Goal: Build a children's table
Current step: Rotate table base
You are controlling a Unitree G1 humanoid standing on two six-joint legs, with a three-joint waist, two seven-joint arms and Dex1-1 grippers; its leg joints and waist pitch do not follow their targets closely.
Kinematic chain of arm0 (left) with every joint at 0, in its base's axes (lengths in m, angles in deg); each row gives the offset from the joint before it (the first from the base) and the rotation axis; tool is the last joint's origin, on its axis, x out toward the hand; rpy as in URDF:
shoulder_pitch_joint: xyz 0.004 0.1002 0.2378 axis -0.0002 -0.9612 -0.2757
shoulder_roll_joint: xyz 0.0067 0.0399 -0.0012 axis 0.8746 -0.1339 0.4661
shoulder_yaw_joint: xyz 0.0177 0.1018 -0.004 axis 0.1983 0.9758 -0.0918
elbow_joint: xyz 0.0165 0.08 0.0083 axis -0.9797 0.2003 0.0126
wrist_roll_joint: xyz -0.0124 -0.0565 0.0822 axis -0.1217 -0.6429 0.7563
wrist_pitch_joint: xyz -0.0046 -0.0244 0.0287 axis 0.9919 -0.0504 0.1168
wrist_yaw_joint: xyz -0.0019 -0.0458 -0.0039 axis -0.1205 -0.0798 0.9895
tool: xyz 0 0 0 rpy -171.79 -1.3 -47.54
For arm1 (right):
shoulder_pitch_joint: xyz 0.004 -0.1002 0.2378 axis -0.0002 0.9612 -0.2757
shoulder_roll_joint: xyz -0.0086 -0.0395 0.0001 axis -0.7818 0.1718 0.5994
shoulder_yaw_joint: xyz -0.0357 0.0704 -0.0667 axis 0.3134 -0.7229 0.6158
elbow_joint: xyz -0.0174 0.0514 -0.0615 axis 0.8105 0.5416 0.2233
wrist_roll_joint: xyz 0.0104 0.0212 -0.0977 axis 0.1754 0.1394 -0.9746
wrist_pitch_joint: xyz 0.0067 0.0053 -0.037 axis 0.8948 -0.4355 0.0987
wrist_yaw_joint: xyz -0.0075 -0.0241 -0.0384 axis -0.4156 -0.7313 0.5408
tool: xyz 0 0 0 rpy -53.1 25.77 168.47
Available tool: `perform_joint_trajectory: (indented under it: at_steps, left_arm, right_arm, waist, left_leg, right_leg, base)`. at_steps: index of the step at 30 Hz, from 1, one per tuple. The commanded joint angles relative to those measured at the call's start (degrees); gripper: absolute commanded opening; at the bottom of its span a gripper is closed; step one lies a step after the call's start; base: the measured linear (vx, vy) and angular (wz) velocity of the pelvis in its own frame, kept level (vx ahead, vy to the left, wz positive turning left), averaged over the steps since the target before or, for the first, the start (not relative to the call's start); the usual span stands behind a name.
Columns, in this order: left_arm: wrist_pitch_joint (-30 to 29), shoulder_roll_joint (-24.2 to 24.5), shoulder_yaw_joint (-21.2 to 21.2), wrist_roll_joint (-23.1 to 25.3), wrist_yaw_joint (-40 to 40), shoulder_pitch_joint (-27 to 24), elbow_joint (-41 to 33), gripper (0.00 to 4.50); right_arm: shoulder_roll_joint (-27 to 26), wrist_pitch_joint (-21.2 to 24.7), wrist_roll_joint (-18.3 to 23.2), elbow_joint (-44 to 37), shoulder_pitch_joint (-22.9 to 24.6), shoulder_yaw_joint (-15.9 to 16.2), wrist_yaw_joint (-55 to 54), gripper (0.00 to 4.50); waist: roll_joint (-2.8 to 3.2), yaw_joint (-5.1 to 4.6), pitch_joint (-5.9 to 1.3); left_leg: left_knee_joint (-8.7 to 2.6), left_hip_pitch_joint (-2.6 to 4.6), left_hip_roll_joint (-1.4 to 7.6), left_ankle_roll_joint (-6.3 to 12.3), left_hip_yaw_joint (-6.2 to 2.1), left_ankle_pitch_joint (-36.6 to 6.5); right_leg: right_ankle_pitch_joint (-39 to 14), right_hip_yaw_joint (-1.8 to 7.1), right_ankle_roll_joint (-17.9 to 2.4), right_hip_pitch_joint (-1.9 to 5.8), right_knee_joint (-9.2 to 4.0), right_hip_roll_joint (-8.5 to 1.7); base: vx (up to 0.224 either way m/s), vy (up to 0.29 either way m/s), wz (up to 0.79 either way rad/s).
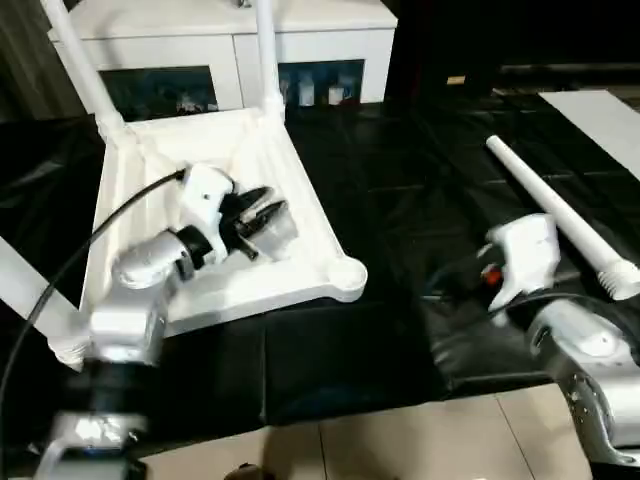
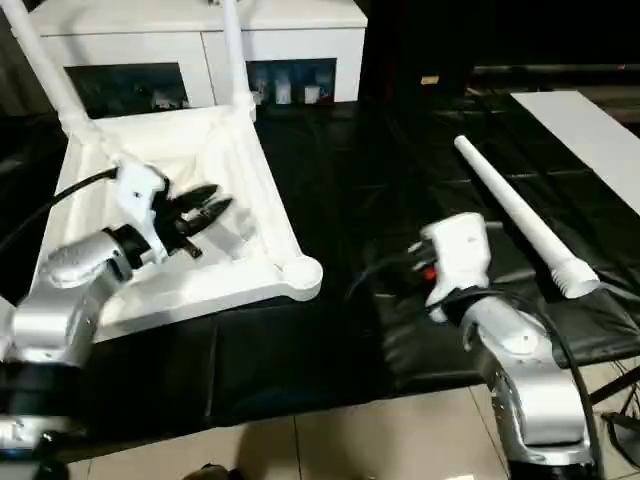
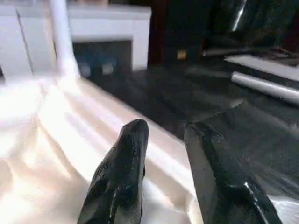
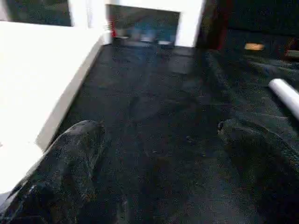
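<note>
White plastic tabletop (image 1: 215, 215) upside down on black sheeting (image 1: 400, 230), ribbed underside up, near right corner socket (image 1: 347, 273) empty. Three legs noted standing in sockets: near left leg (image 1: 30, 290), far left leg (image 1: 80, 65), far right leg (image 1: 266, 55).

Nearest, right side: right gripper (image 4: 159, 154) low over the black sheeting, fingers spread wide, nothing between them. Just beyond it, loose fourth leg (image 2: 515, 215) lying flat on the sheeting, stepped end toward the near edge, well apart from the tabletop.

Left side: left gripper (image 2: 212, 208) hovering over the ribbed underside, fingers (image 3: 124, 172) parted with a clear gap, pinching nothing.

Farther back: white cabinet (image 1: 240, 50) with dark glass doors; flat white panel (image 1: 605, 115) at far right.

Judged step: fetch loose leg, seat in empty socket.

Risks: round tapered leg likely to roll or slip from a pinch off its middle; long leg swung across could strike standing legs; pressing into socket could slide or tip the unheld tabletop.
</note>
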Motion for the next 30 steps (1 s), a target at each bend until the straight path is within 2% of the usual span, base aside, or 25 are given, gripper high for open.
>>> perform_joint_trajectory:
  at_steps: [1, 2, 4, 6, 7, 8, 9, 10, 11, 12, 13, 14, 15, 16, 17, 18, 19, 20, 21, 22, 24, 25, 27, 28, 30]
  left_arm:
    - [0.44, -2.9, 1.06, 3.25, -7.01, -2.32, -2.45, 1.6]
    - [0.63, -3.01, 1.16, 3.48, -7.29, -2.38, -2.43, 1.6]
    - [2.05, -4.57, 2.33, 5.11, -9.64, -2.97, -2.08, 1.6]
    - [3.41, -5.5, 3.58, 7.06, -11.92, -2.9, -1.71, 1.6]
    - [3.24, -5.89, 4.21, 7.34, -12.15, -2.71, -1.76, 1.6]
    - [3.65, -6.19, 4.72, 8.04, -12.83, -2.34, -1.72, 1.6]
    - [3.7, -6.23, 4.78, 8.11, -12.9, -2.31, -1.72, 1.6]
    - [3.85, -6.45, 5.25, 8.35, -13.71, -2.06, -1.78, 1.6]
    - [3.32, -7.22, 5.16, 7.92, -14.22, -1.83, -2.29, 1.6]
    - [2.14, -8.01, 4.99, 7.47, -14.96, -1.6, -2.99, 1.6]
    - [1.85, -8.1, 4.98, 7.41, -15.08, -1.55, -3.09, 1.6]
    - [1.27, -8.17, 5.05, 7.49, -15.38, -1.4, -3.28, 1.6]
    - [1.44, -8.03, 5.33, 8.37, -16.43, -1.32, -3.32, 1.6]
    - [1.64, -7.88, 5.59, 9.08, -17.13, -1.26, -3.39, 1.6]
    - [1.83, -7.77, 5.78, 9.35, -17.27, -1.19, -3.53, 1.6]
    - [2.54, -7.64, 5.96, 9.88, -17.63, -1.16, -3.64, 1.6]
    - [2.36, -7.49, 6.22, 9.78, -17.24, -1.21, -3.88, 1.6]
    - [2.19, -7.39, 6.39, 9.69, -16.97, -1.26, -4.03, 1.6]
    - [2.27, -7.16, 6.7, 9.77, -16.66, -1.43, -4.33, 1.6]
    - [2.26, -7.02, 6.9, 9.79, -16.44, -1.55, -4.55, 1.6]
    - [1.97, -7.47, 6.03, 8.1, -16.77, -1.85, -5.06, 1.6]
    - [1.96, -7.46, 5.99, 7.95, -16.72, -1.89, -5.09, 1.6]
    - [1.97, -7.29, 5.9, 7.37, -16.36, -2.04, -5.21, 1.6]
    - [1.97, -7.29, 5.9, 7.37, -16.36, -2.04, -5.21, 1.6]
    - [1.74, -7.43, 5.69, 6.81, -16.14, -2.23, -5.61, 1.6]
  right_arm:
    - [-1.74, -0.43, -2.01, 1.12, -1.04, -0.07, -3.44, 4.5]
    - [-1.8, -0.41, -2.04, 1.16, -1.09, -0.06, -3.52, 4.5]
    - [-2.5, 0.06, -1.79, 1.57, -1.71, 0.2, -3.71, 4.5]
    - [-2.54, -0.2, -2.93, 1.94, -2.13, 0.95, -4.17, 4.5]
    - [-2.93, -0.08, -2.64, 2.16, -2.27, 0.7, -4.3, 4.5]
    - [-3.11, -0.1, -2.79, 2.47, -2.41, 0.4, -4.81, 4.5]
    - [-3.13, -0.1, -2.8, 2.5, -2.43, 0.37, -4.86, 4.5]
    - [-3.31, -0.05, -2.76, 2.72, -2.56, 0.15, -5.47, 4.5]
    - [-3.48, -0.12, -2.83, 2.99, -2.66, -0.06, -5.89, 4.5]
    - [-3.69, -0.22, -3.03, 3.3, -2.74, -0.36, -6.34, 4.5]
    - [-3.74, -0.23, -3.06, 3.35, -2.75, -0.45, -6.4, 4.5]
    - [-3.8, -0.27, -3.22, 3.5, -2.79, -0.69, -6.55, 4.5]
    - [-3.74, -0.28, -3.54, 3.58, -2.85, -0.86, -6.92, 4.5]
    - [-3.67, -0.28, -3.66, 3.67, -2.88, -1.03, -7.11, 4.5]
    - [-3.57, -0.09, -3.82, 3.73, -2.88, -1.12, -7.34, 4.5]
    - [-3.45, 0.08, -4.1, 3.77, -2.89, -1.09, -7.72, 4.5]
    - [-3.71, 0.36, -3.89, 3.84, -2.82, -1.23, -8.07, 4.5]
    - [-3.92, 0.55, -3.73, 3.87, -2.77, -1.32, -8.31, 4.5]
    - [-3.94, 0.97, -3.9, 3.92, -2.69, -0.85, -8.3, 4.5]
    - [-3.94, 1.27, -4.05, 3.94, -2.63, -0.52, -8.22, 4.5]
    - [-5.31, 1.15, -2.63, 3.38, -2.24, -0.3, -6.85, 4.5]
    - [-5.55, 1.3, -2.33, 3.31, -2.24, -0.42, -6.84, 4.5]
    - [-6.77, 2.17, -0.83, 2.98, -2.32, -1.1, -7.03, 4.5]
    - [-6.77, 2.17, -0.83, 2.98, -2.32, -1.1, -7.03, 4.5]
    - [-5.99, 2.15, -1.96, 3.7, -2.92, -0.4, -7.16, 4.5]
  waist:
    - [-0.03, -1.62, -3.96]
    - [1.53, -2.08, -4.3]
    - [1.57, -3.79, -4.39]
    - [-0.05, -3.66, -3.91]
    - [-1.3, -2.86, -3.53]
    - [-2.25, -1.94, -3.9]
    - [-2.41, -0.48, -3.76]
    - [-2.41, -0.48, -3.76]
    - [-1.49, -0.47, -2.33]
    - [-1.58, -0.85, -2.68]
    - [0.83, -1.05, -3.85]
    - [2.8, -2.65, -5.37]
    - [2.62, -4.0, -5.43]
    - [1.74, -4.55, -5.49]
    - [1.54, -4.19, -4.76]
    - [0.95, -3.77, -4.34]
    - [0.48, -3.72, -4.69]
    - [-2.8, -3.05, -4.23]
    - [-4.12, 0.15, -4.58]
    - [-4.36, 0.77, -3.79]
    - [-3.51, 1.08, -3.41]
    - [-3.37, 0.8, -3.45]
    - [-2.23, 0.24, -3.44]
    - [-1.2, -0.21, -3.51]
    - [-0.45, -0.4, -3.17]
  left_leg:
    - [-8.02, 0.33, 6.87, 6.22, -8.32, -17.29]
    - [-8.21, 1.05, 6.45, 9.49, -9.2, -18.6]
    - [-7.92, 1.86, 5.65, 17.14, -13.39, -17.68]
    - [-8.13, -1.51, 0.71, 14.96, -15.77, -16.88]
    - [-5.2, -4.36, -2.84, 8.92, -14.47, -17.96]
    - [0.83, -4.86, -5.03, 5.26, -11.52, -17.72]
    - [14.6, -3.28, -4.23, 4.48, -3.28, -13.65]
    - [14.6, -3.28, -4.23, 4.48, -3.28, -13.65]
    - [14.4, -3.88, -1.22, 4.8, -1.01, -14.97]
    - [12.44, -3.02, -0.11, 5.42, -1.02, -17.03]
    - [6.25, -2.2, 2.87, 6.95, -2.91, -17.33]
    - [-3.09, 2.59, 12.58, 16.43, -14.75, -10.7]
    - [-2.61, 5.39, 14.35, 21.34, -17.41, -3.82]
    - [-0.4, 6.7, 12.19, 31.03, -18.89, 14.13]
    - [-0.73, 4.35, 9.39, 34.33, -18.98, 21.88]
    - [-1.28, 1.38, 2.64, 32.01, -16.91, 20.14]
    - [-0.43, 3.21, 4.23, 28.77, -12.83, 15.38]
    - [4.42, -1.03, -3.53, 25.12, -7.26, 3.15]
    - [13.73, -3.23, -6.94, 16.45, -2.69, -9.69]
    - [11.14, -3.56, -5.79, 7.59, -3.47, -9.62]
    - [5.79, -1.3, -4.11, 4.08, -4.69, -8.23]
    - [4.13, -1.43, -3.36, 4.97, -5.17, -7.65]
    - [0.59, -0.28, -1.9, 7.54, -6.36, -5.16]
    - [-0.89, 1.05, -0.21, 8.42, -6.19, -7.65]
    - [-0.94, 6.51, 0.73, 2.98, -2.33, -15.5]
  right_leg:
    - [-0.64, -2.3, -15.23, 2.49, -0.16, -0.47]
    - [-2.44, -3.09, -16.21, 2.01, 0.07, 0.0]
    - [-7.0, -3.72, -20.33, 1.09, 1.61, 0.18]
    - [-12.91, -2.45, -23.03, 3.43, 0.26, -0.74]
    - [-21.82, -2.0, -23.9, 4.38, -2.72, -2.56]
    - [-29.39, -2.26, -24.36, 4.29, -6.71, -5.27]
    - [-36.65, -4.45, -24.73, 3.26, -11.0, -9.66]
    - [-36.65, -4.45, -24.73, 3.26, -11.0, -9.66]
    - [-33.73, -10.27, -16.2, 4.26, -10.34, -10.92]
    - [-32.41, -11.48, -13.47, 5.0, -10.32, -11.09]
    - [-24.25, -13.02, -9.05, 8.43, -9.17, -9.18]
    - [-11.35, -11.92, -4.23, 4.28, 2.98, -2.45]
    - [-13.95, -8.4, -3.76, -1.81, 8.04, -1.15]
    - [-16.69, -3.08, -5.09, -6.35, 10.65, -1.23]
    - [-13.73, 1.0, -7.12, -6.51, 11.32, -1.52]
    - [-9.11, 1.8, -9.42, -4.18, 7.81, 0.23]
    - [-5.27, 3.07, -11.54, -4.28, 4.86, -0.72]
    - [2.72, 4.62, -21.91, -0.3, -2.38, -2.31]
    - [-1.07, 5.84, -24.59, 2.79, -5.23, -4.64]
    - [-2.32, 6.76, -15.61, 3.71, -4.29, -5.74]
    - [-7.57, 7.95, 0.33, 4.47, -5.08, -7.29]
    - [-7.63, 8.18, 2.5, 5.58, -5.04, -7.48]
    - [-8.13, 5.57, 6.88, 4.42, -5.82, -3.99]
    - [-14.71, 4.21, 5.74, 3.59, -6.9, -3.52]
    - [-28.74, 5.31, 7.13, 0.44, -9.55, 1.99]
  base:
    - [0.0, 0.0, 0.0]
    - [-0.015, -0.063, 0.16]
    - [-0.021, -0.108, 0.41]
    - [-0.046, -0.168, 0.46]
    - [-0.063, -0.184, 0.42]
    - [-0.087, -0.2, 0.43]
    - [-0.067, -0.191, 0.42]
    - [-0.067, -0.191, 0.42]
    - [-0.01, -0.177, 0.25]
    - [0.016, -0.153, 0.27]
    - [0.016, -0.153, 0.27]
    - [0.014, -0.174, 0.56]
    - [0.027, -0.216, 0.68]
    - [0.027, -0.216, 0.68]
    - [-0.002, -0.225, 0.64]
    - [-0.061, -0.254, 0.56]
    - [-0.061, -0.254, 0.56]
    - [-0.036, -0.306, 0.33]
    - [-0.02, -0.335, 0.08]
    - [-0.02, -0.335, 0.08]
    - [-0.062, -0.271, -0.08]
    - [-0.069, -0.245, -0.1]
    - [-0.081, -0.211, -0.05]
    - [-0.086, -0.202, -0.02]
    - [-0.082, -0.12, -0.04]
